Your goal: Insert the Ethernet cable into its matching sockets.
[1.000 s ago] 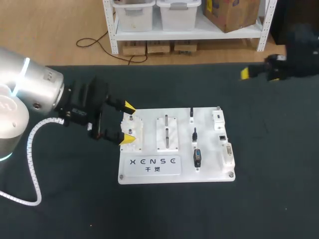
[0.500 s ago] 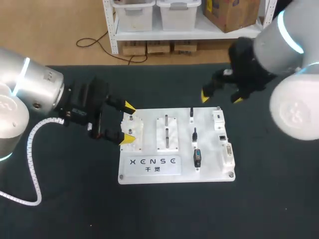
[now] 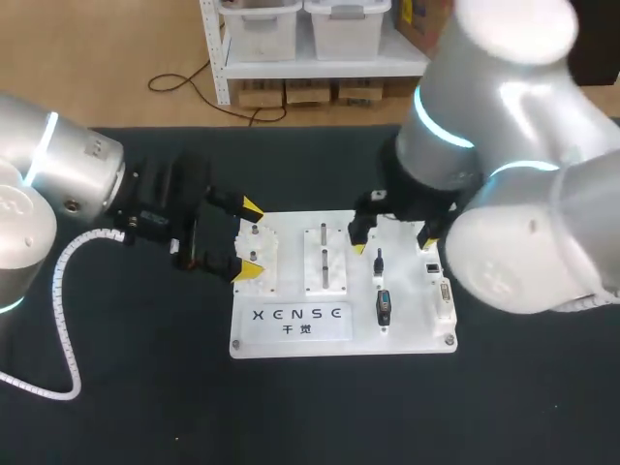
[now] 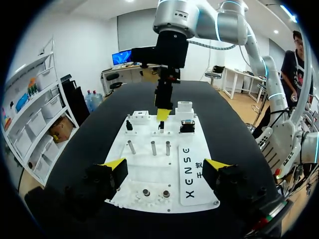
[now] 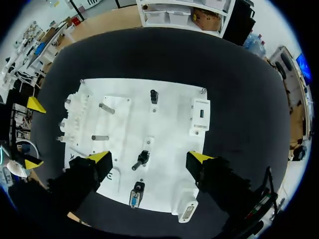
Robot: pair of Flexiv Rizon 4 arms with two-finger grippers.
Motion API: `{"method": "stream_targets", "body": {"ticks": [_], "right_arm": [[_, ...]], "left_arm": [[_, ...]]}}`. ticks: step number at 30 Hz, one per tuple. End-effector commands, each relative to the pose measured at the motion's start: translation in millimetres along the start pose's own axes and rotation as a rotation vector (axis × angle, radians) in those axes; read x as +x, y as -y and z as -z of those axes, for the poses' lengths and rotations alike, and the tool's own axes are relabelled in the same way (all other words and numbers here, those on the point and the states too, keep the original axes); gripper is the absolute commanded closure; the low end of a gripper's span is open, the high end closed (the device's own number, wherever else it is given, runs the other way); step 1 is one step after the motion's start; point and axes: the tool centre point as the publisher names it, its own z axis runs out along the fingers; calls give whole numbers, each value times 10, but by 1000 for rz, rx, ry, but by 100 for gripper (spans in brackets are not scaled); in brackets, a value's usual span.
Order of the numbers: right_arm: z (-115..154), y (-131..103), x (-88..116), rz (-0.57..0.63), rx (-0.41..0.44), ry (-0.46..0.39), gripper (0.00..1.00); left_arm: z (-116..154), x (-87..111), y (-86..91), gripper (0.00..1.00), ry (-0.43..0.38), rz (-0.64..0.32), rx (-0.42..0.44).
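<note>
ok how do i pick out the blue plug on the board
Start at the white board mid-table; a line of dark plugs runs right of its logo. The blue plug is nearest the front edge, bigger than the others and the only one with blue on it.

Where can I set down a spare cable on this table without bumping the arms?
The widest bare table lies in front of the white board, between its logo edge and the near edge. A narrower strip runs behind the board's left half. Crowded: the board's left end, straddled by the left gripper, and its middle and right, under the right gripper.
</note>
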Motion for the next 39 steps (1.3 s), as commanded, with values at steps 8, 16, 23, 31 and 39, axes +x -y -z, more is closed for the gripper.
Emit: {"method": "stream_targets", "body": {"ticks": [8, 16, 23, 31, 39], "right_arm": [[-231, -89, -16, -1, 77, -49, 0], [-286, -74, -11, -7, 95, -70, 36], [-333, -68, 9, -8, 96, -92, 51], [-352, -81, 15, 2, 90, -106, 64], [-334, -79, 9, 3, 95, -112, 100]], "left_arm": [[-10, 10, -2, 0, 3, -2, -2], [-10, 10, -2, 0, 3, -2, -2], [-10, 10, -2, 0, 3, -2, -2], [-10, 10, -2, 0, 3, -2, -2], [-10, 10, -2, 0, 3, -2, -2]]}}
